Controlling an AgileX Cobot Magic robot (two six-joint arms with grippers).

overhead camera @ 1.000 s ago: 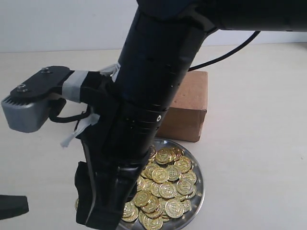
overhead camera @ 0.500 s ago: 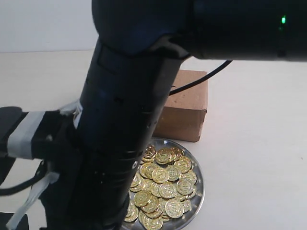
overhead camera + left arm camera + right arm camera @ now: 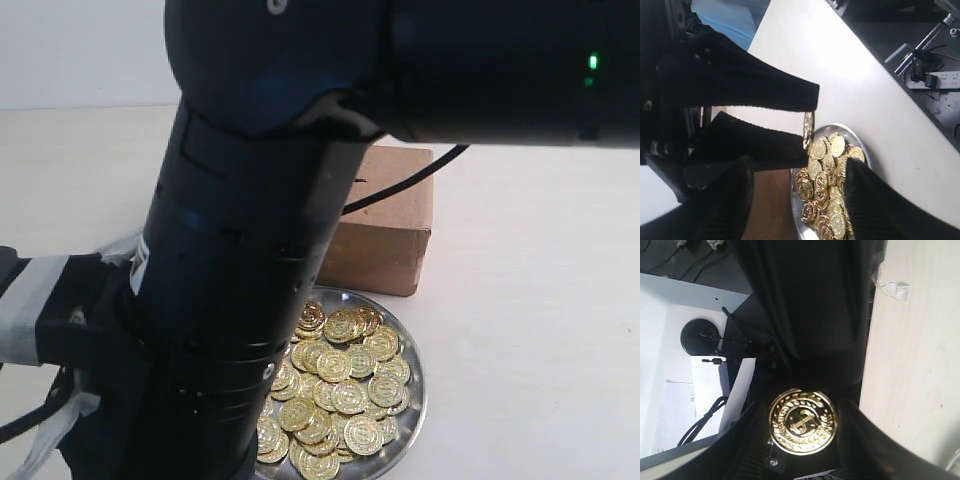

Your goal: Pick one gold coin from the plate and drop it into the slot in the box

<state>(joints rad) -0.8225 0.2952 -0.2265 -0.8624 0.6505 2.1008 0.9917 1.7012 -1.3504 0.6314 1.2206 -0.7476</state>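
Left hand point(image 3: 807, 131) pinching a coin point(image 3: 808, 129) edge-on above the plate point(image 3: 415, 385) of coins, beside the box point(image 3: 385, 225) on the desk point(image 3: 530, 300); right hand part open, holding another coin.

A: Plate point(image 3: 417, 395) status?
B: Round, silver, heaped with gold coins point(image 3: 345, 385), just in front of the box point(image 3: 390, 230).
A: Box?
B: Brown cardboard, upright; slot not visible. One coin point(image 3: 808, 129) held edge-on above the plate.
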